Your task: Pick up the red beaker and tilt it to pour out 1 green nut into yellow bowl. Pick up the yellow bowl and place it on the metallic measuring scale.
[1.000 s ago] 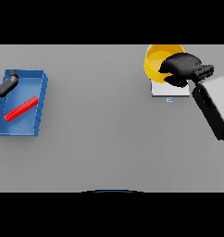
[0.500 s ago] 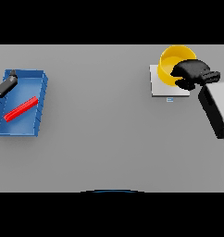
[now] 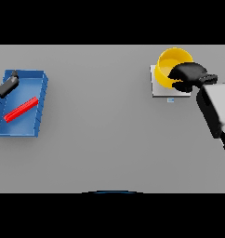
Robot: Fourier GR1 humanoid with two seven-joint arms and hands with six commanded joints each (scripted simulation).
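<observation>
1. Under the right hand [image 3: 188, 75], the yellow bowl [image 3: 171, 64] sits on the metallic measuring scale [image 3: 157, 86], whose pale plate shows on the side of the bowl away from the fingers and along its near edge.
2. Dark fingers of that hand lie over the bowl's rim on the arm's side; whether they clamp the rim or merely rest on it cannot be told from this view.
3. As a judgement, the placing step looks nearly done: the bowl is on the scale, and only letting go and drawing the hand away appears left.
4. Whether a green nut lies inside the bowl cannot be seen; the visible interior is plain yellow, and the hand hides part of it.
5. Far from those fingers, at the opposite side of the table, a blue tray [image 3: 42, 93] holds a long red object [image 3: 21, 109] lying slantwise.
6. By the tray's far corner is the left hand [image 3: 9, 84]; its finger state cannot be made out.
</observation>
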